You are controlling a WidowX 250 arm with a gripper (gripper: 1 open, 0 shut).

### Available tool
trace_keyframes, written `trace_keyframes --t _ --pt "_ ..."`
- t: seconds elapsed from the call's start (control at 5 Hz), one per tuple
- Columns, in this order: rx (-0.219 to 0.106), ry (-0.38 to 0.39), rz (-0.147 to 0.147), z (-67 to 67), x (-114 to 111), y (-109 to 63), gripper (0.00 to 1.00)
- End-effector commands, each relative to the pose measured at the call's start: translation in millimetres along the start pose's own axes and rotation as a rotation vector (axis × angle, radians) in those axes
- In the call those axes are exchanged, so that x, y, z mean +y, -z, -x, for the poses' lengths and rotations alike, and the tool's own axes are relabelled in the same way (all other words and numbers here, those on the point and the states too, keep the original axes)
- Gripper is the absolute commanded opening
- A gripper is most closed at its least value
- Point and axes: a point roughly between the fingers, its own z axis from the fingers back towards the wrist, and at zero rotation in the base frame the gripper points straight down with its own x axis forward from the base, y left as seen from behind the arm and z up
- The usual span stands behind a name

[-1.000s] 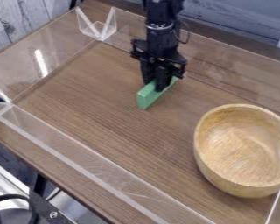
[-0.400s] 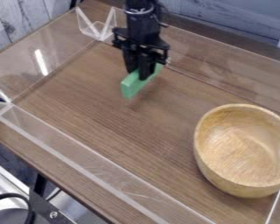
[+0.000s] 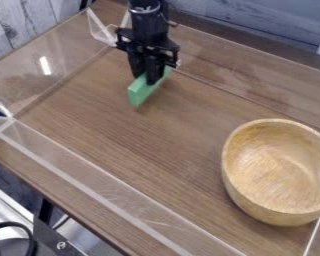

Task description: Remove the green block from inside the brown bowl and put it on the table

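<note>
Toward the far-left corner of the table: green block, elongated, tilted
Gripper: jaws pinching the green block
Near the table's right edge: brown bowl, upright

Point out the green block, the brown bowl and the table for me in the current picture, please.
Green block (image 3: 140, 92): camera view, on the long face below the fingers.
Brown bowl (image 3: 240, 191): camera view, on the left part of its rim.
Table (image 3: 136, 150): camera view, on bare wood-grain top.
</note>
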Motion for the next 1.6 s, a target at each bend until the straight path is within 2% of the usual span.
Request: trace_keyframes --t 0.0,1.4 --pt "-0.059 -0.003 -0.029 -13.8 7.4 -13.2 0.0" --pt "-0.022 0.059 -0.007 -11.4 -6.8 5.1 0.0"
